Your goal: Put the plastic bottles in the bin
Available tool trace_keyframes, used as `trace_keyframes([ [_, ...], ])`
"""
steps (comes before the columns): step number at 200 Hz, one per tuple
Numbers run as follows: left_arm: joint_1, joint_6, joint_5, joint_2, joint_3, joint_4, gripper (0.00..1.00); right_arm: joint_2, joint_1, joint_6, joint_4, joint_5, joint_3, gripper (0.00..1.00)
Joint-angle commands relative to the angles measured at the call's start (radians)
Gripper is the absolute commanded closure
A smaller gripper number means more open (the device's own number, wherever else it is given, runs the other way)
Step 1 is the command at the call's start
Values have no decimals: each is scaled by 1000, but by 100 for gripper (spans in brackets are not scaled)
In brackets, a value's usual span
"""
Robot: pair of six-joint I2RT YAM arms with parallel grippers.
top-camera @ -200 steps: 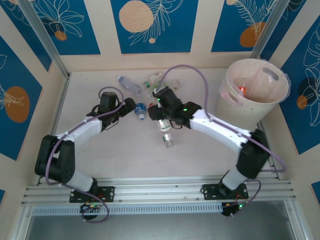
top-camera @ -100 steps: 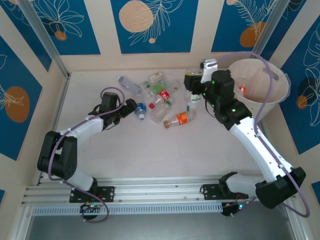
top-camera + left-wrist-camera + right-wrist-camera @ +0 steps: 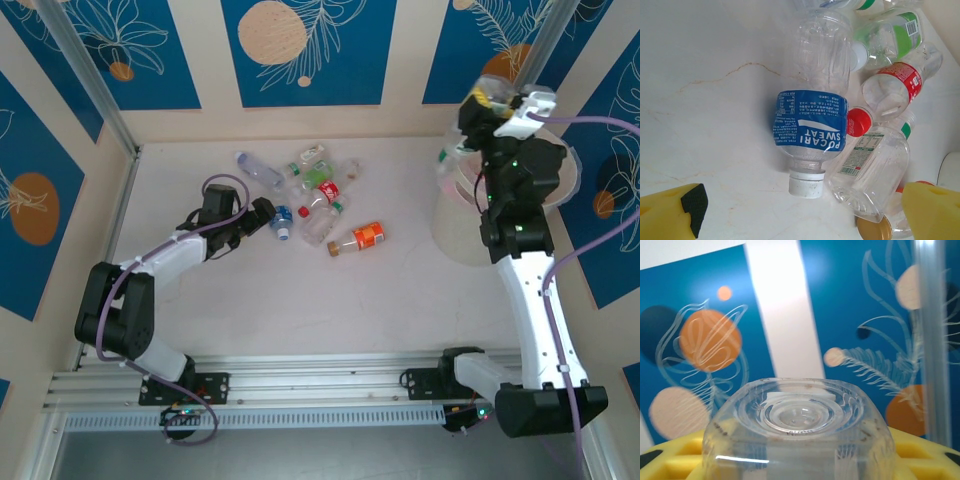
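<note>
Right gripper (image 3: 484,100) swung from the bottle pile (image 3: 318,195) to above the bin (image 3: 452,225) — clamped on a clear bottle (image 3: 799,427), drop looks next. Left gripper (image 3: 805,215) spread wide, just short of the Pocari Sweat bottle (image 3: 811,127).

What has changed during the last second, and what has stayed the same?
The right gripper, shut on a clear bottle, swung from the pile up to above the bin. The left gripper stayed open beside the blue-labelled bottle.
</note>
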Motion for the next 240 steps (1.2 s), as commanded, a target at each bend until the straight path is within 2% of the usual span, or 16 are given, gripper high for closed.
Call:
trace_keyframes([
  [1, 13, -22, 24, -9, 12, 33, 0, -4, -73, 50, 100, 35, 28, 55],
  [57, 13, -39, 39, 6, 4, 53, 0, 4, -200, -58, 274, -9, -91, 55],
  [95, 12, -65, 62, 17, -13, 86, 0, 24, -212, -141, 330, -19, -151, 55],
  [116, 12, -67, 65, 16, -20, 87, 0, 7, -213, -142, 285, -14, -185, 54],
  [137, 13, -66, 56, 13, -24, 88, 0, -5, -222, -139, 158, -49, -200, 54],
  [178, 11, -63, 68, 16, -20, 84, 0, 8, -286, -120, -66, -202, -198, 52],
  [210, 13, -64, 57, 9, -32, 85, 0, 20, -327, -119, -159, -182, -197, 51],
  [240, 13, -68, 62, 25, -21, 91, 0, 25, -397, -70, -188, -340, -241, 49],
])
